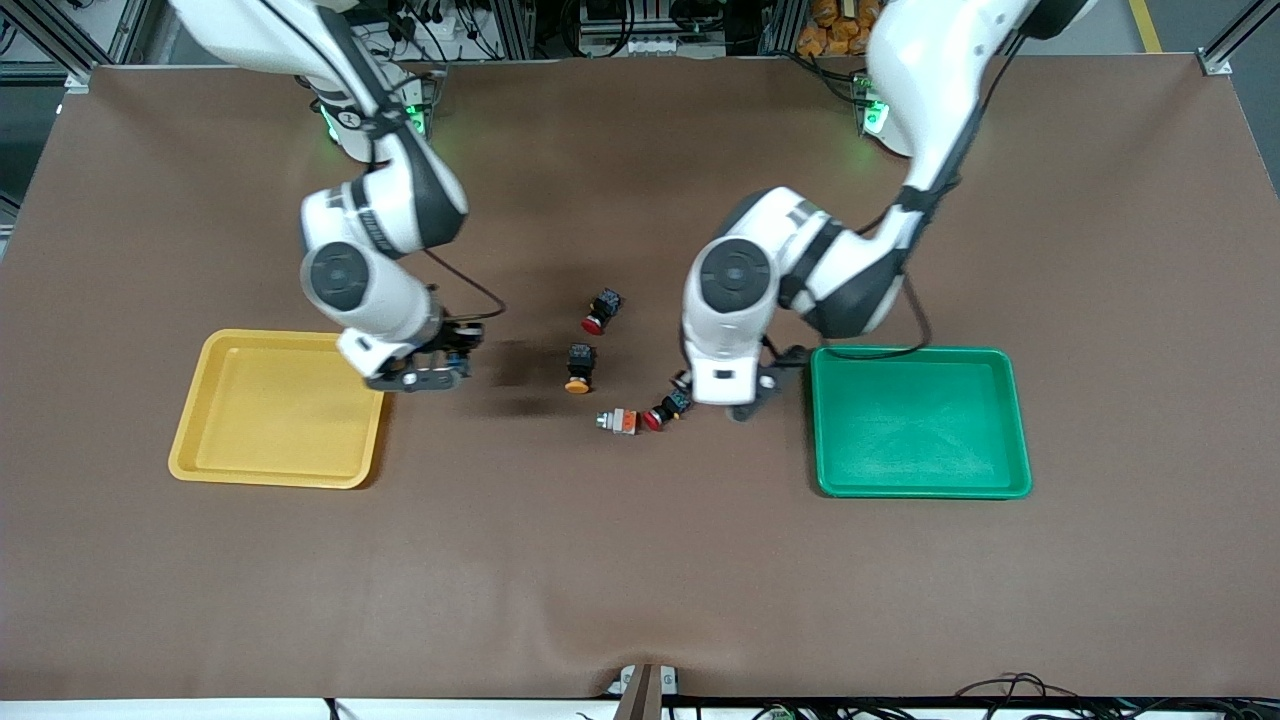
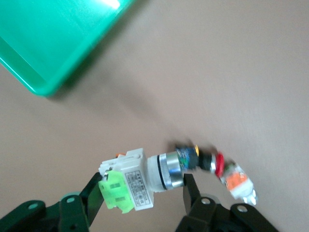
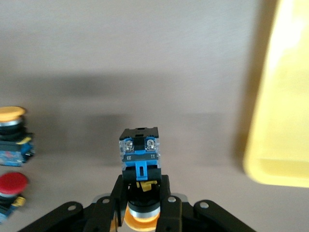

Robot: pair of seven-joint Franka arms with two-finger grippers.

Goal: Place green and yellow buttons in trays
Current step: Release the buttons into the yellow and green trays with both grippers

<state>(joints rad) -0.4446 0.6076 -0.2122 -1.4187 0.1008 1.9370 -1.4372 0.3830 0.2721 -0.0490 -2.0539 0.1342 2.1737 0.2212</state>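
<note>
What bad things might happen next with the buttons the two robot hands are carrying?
The right gripper pinches a yellow button only near its cap, so it might tip or slip before reaching the yellow tray. The left gripper holds the green button high above a red button and an orange-tagged switch; swinging toward the green tray, it is unlikely to knock them.

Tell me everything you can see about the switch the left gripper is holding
The white-grey switch has a boxy pale plastic body with a printed label, a pale green tab, orange bits at one end, and a white collar with a chrome-look ring. It lies sideways between the left gripper fingers, which are shut on it, above brown table beside the green tray.
</note>
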